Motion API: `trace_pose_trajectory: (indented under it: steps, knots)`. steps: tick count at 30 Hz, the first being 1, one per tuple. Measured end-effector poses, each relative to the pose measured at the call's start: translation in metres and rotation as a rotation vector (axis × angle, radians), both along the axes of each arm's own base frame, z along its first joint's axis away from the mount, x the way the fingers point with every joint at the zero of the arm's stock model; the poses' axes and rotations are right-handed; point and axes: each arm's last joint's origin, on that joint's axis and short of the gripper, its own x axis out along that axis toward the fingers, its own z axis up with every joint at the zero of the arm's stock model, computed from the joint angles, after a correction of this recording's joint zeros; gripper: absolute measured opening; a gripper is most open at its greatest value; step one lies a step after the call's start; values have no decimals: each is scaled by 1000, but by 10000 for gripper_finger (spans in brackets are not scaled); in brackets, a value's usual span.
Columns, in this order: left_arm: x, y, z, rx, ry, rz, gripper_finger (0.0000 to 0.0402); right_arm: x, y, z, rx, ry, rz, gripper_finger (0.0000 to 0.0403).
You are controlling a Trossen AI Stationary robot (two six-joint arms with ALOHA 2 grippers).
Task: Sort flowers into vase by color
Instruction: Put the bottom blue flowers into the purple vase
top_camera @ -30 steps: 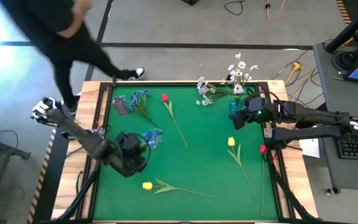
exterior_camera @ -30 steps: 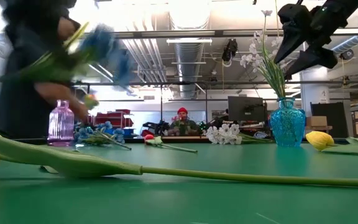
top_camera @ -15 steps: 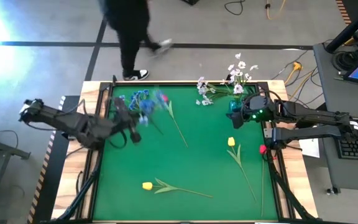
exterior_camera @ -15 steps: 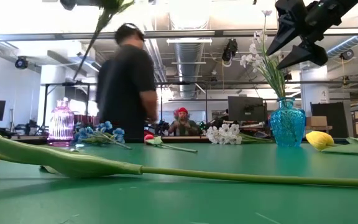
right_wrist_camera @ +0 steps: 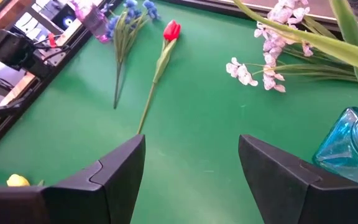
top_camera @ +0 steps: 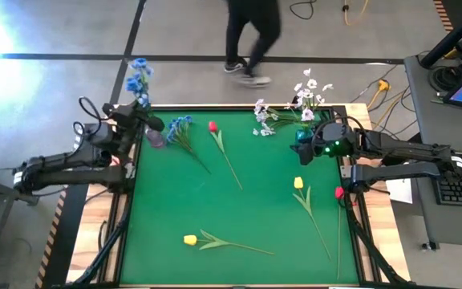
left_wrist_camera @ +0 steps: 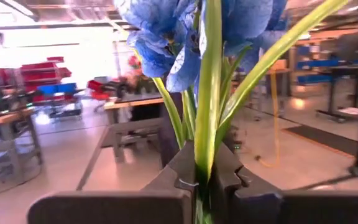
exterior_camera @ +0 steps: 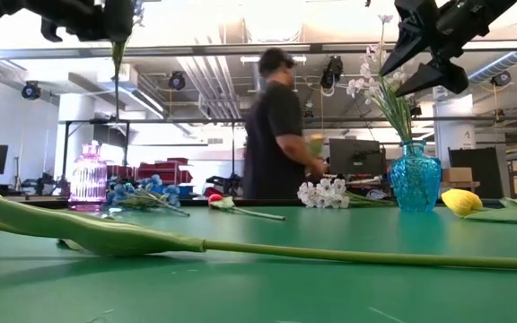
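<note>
The green table (top_camera: pixel 247 217) carries most of the flowers, and the biggest change is on its left side. A second ago the left arm was low over the near-left part of the mat with a blue flower; now it has swung to the far-left corner, and the left gripper (top_camera: pixel 139 118) hangs above the pink vase (top_camera: pixel 154 137), with that vase just below and beside it. Its jaws are clamped together on the green stem of the blue flower (top_camera: pixel 139 74), the blossoms standing up past the fingers (left_wrist_camera: pixel 182 168) and the stem tail hanging down under them. That looks like the carry finished and the lowering into the vase not yet done; the stem end needs lining up with the narrow neck.

The right gripper (top_camera: pixel 311 144) has not shifted: it hovers just beside the blue vase (top_camera: pixel 302 138), which holds a white spray (top_camera: pixel 310 95), jaws apart and holding nothing.

A second blue bunch (top_camera: pixel 179 128) lies just beyond the pink vase, a red tulip (top_camera: pixel 212 127) farther in, loose white blossoms (top_camera: pixel 263 120) near the right gripper, two yellow tulips (top_camera: pixel 298 183) (top_camera: pixel 189 239) nearer.

A person (top_camera: pixel 251 32) has walked along the far side, from left to centre.
</note>
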Motion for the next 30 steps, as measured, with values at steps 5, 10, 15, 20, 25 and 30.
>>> trace_pose_trajectory:
  steps: [5,10,15,20,25,30]
  knots:
    - [-9,2,-10,-9,-25,83,0,0,0,-1,2,3,-1,249]
    - [-17,1,-12,-22,0,170,0,0,0,-1,0,3,-3,249]
    - [-19,0,-11,-30,5,200,0,0,-1,-1,-12,6,-23,249]
    - [-17,1,-20,-44,44,215,0,0,-1,-1,-13,7,-22,249]
    - [-16,2,-28,-52,41,220,0,0,-1,-1,-14,7,-22,249]
    - [-15,2,-32,-57,53,222,0,0,-1,-1,-14,7,-22,249]
